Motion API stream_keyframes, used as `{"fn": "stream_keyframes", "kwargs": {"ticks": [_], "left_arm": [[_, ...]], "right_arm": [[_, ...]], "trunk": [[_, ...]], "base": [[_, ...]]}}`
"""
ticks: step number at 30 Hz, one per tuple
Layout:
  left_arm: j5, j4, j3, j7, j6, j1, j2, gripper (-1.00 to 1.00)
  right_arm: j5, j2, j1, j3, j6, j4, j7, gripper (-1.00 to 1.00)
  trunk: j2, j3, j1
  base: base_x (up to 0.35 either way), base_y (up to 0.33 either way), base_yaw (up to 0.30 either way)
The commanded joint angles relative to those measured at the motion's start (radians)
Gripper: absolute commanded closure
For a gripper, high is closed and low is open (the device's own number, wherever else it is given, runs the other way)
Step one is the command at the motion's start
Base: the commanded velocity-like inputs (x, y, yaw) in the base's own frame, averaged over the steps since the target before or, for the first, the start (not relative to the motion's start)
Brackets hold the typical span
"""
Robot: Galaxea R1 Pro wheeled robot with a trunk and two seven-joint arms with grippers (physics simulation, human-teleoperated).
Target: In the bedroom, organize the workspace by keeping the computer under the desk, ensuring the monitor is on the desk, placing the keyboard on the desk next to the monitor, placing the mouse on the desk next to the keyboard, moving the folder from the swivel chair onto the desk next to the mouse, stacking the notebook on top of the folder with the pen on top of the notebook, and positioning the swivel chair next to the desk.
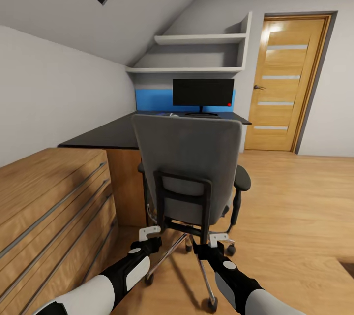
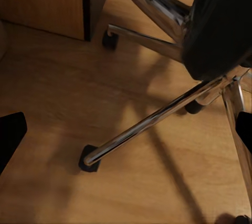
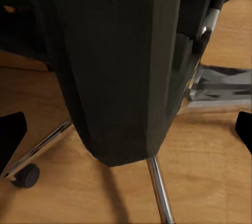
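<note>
The swivel chair (image 1: 189, 157) stands with its grey back toward me, in front of the black-topped desk (image 1: 105, 137). The monitor (image 1: 202, 92) stands upright at the desk's far end. My left gripper (image 1: 150, 233) hangs open, low behind the chair; in the left wrist view the left gripper (image 2: 126, 132) hovers over a chrome base leg (image 2: 152, 121). My right gripper (image 1: 219, 239) is open too, and in the right wrist view the right gripper (image 3: 126, 129) faces the chair's dark underside (image 3: 121, 66). The computer is out of view, and small items on the desk show only partly over the chair's back.
A light wooden dresser (image 1: 49, 206) runs along the left, close to my left arm. A blue wall panel (image 1: 152, 100) sits behind the desk, under white shelves (image 1: 201, 39). A wooden door (image 1: 287, 83) is at the back right, with open floor (image 1: 295, 197) to the right of the chair.
</note>
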Motion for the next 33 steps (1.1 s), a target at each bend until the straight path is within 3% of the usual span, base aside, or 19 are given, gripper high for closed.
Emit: {"fn": "stream_keyframes", "kwargs": {"ticks": [1, 9, 33], "left_arm": [[0.009, -0.001, -0.008, 0.006, -0.003, -0.001, 0.001, -1.00], [0.009, -0.001, -0.009, 0.006, -0.002, -0.001, 0.001, -1.00], [0.009, -0.001, -0.009, 0.006, -0.002, -0.001, 0.000, -1.00]], "right_arm": [[-0.011, 0.000, -0.001, 0.008, -0.005, 0.001, -0.001, -1.00], [-0.011, 0.000, -0.001, 0.008, -0.005, 0.001, -0.001, -1.00], [-0.011, 0.000, -0.001, 0.008, -0.005, 0.001, -0.001, -1.00]], "trunk": [[0.000, -0.001, 0.000], [0.000, 0.002, 0.000], [0.000, 0.029, 0.000]], "base": [[0.099, 0.003, 0.000], [0.027, 0.001, -0.057], [0.001, 0.000, -0.168]]}}
